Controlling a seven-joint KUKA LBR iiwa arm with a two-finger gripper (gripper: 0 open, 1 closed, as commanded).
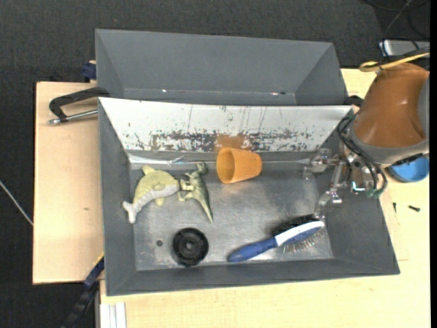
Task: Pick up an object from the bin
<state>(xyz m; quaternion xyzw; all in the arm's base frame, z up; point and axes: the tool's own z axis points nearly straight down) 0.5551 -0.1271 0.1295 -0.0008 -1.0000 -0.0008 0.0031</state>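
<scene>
Where the arm comes in at the right of the frame, the gripper (322,182) hangs over the right side of the bin (115,197), its fingers (332,197) spread apart with nothing between them. Just below it, at the lower right, lies a blue-handled brush (276,243), bristle head nearest the gripper. An orange cup (238,165) lies on its side at upper centre. At the left, a pale fish toy (151,191) touches a green dinosaur toy (199,190), with a black round disc (189,244) below them.

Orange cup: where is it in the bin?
In the camera view the orange cup lies on its side by the bin's back wall, right of the green dinosaur toy and left of the gripper.
</scene>
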